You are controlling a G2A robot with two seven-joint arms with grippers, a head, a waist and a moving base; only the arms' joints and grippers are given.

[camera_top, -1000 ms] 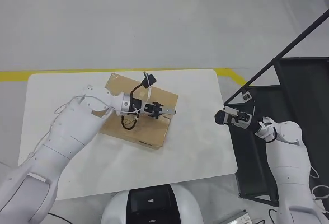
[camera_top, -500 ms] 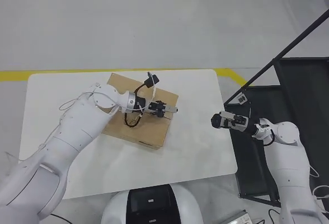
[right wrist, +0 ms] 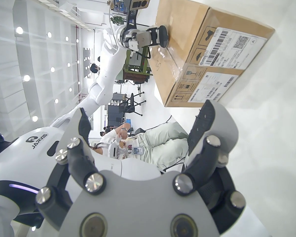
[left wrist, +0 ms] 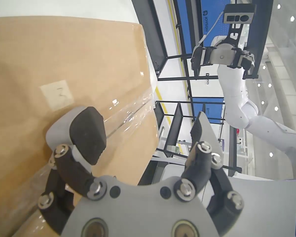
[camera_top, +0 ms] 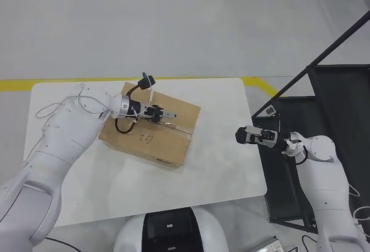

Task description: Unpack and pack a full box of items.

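The left hand [camera_top: 167, 114], fingers apart, lay over the taped cardboard box [camera_top: 163, 143], while the right hand [camera_top: 239, 135], likewise spread, hung at its 3 o'clock.

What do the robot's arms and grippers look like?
The left arm and right arm are glossy white shells with rounded joints; thin cables run along the left one. The left gripper and right gripper have grey bases, black links, silver screws and black-padded grey fingers.

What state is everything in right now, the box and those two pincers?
cardboard box: closed, upright on the table.
clear tape: intact along the top seam.
left pincer: open, empty, at the box top.
right pincer: open, empty, away from the box.
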